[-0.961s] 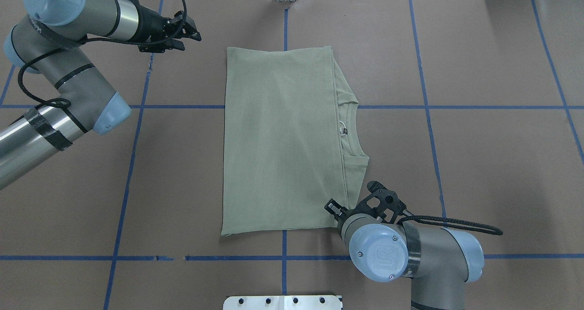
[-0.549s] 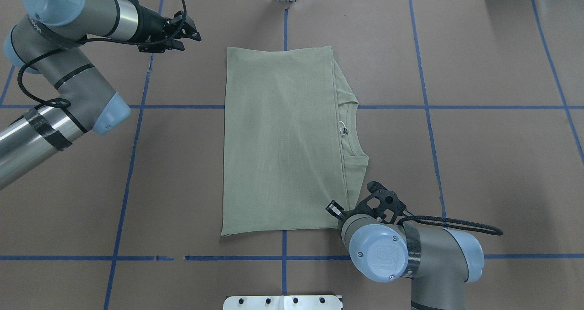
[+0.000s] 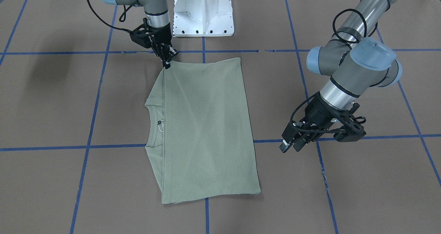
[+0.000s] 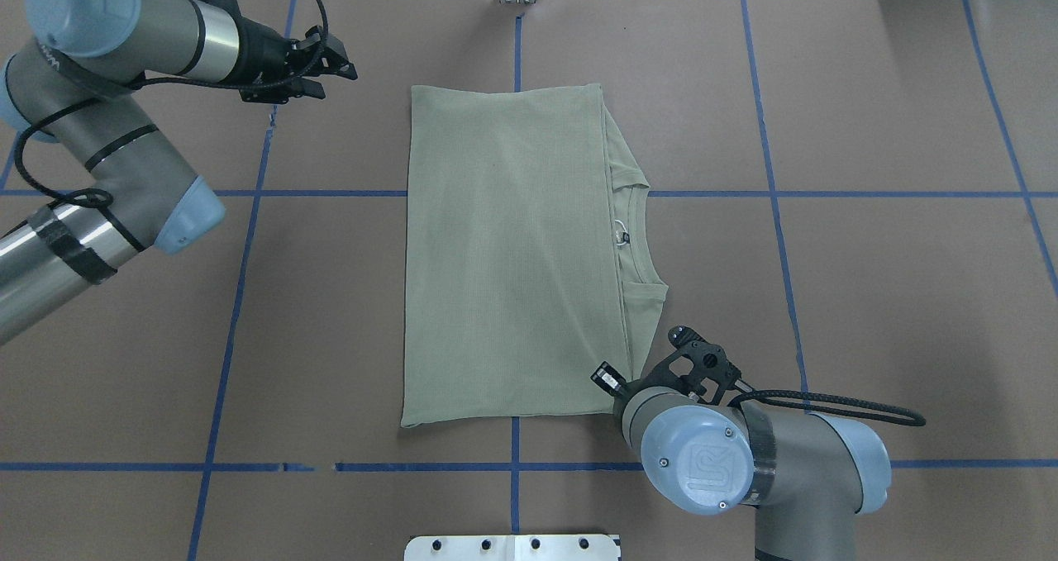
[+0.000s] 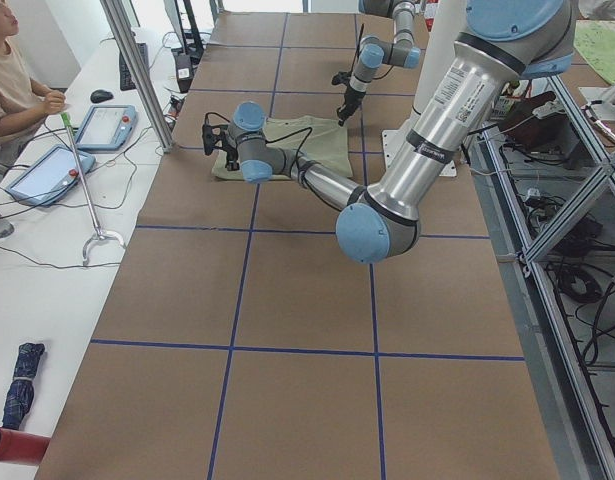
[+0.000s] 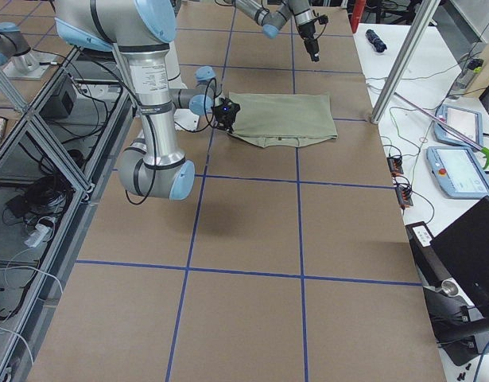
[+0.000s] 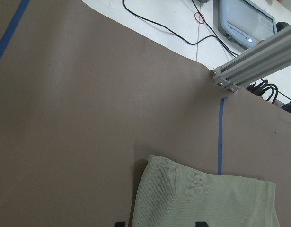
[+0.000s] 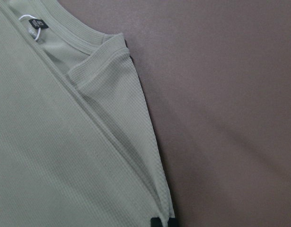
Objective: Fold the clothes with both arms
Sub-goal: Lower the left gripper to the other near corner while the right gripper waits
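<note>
Shows a green shirt folded into a tall rectangle, lying flat at the middle of the table. Has the neck band and a strip of under-layers poking out along the robot's right-hand edge.

Finds the right gripper low at the near right corner of the shirt. Appears nipped almost together on the very edge of the cloth there.

Places the left gripper clear of the shirt, beyond its far left corner, held above bare table. Jaws part open, holding nothing.

Risks, as judged from this:
- Could lift only the top layer with so thin a pinch, letting the lower layers slide and spoiling the fold.
- Could lose the corner altogether if pulled fast, given the ribbed knit and so little cloth in the bite.
- Would probably drag the shirt askew if moved by the right gripper alone, with the far corner ungrasped.
- Might bunch or shove the far edge if approached too low by the open left gripper.
</note>
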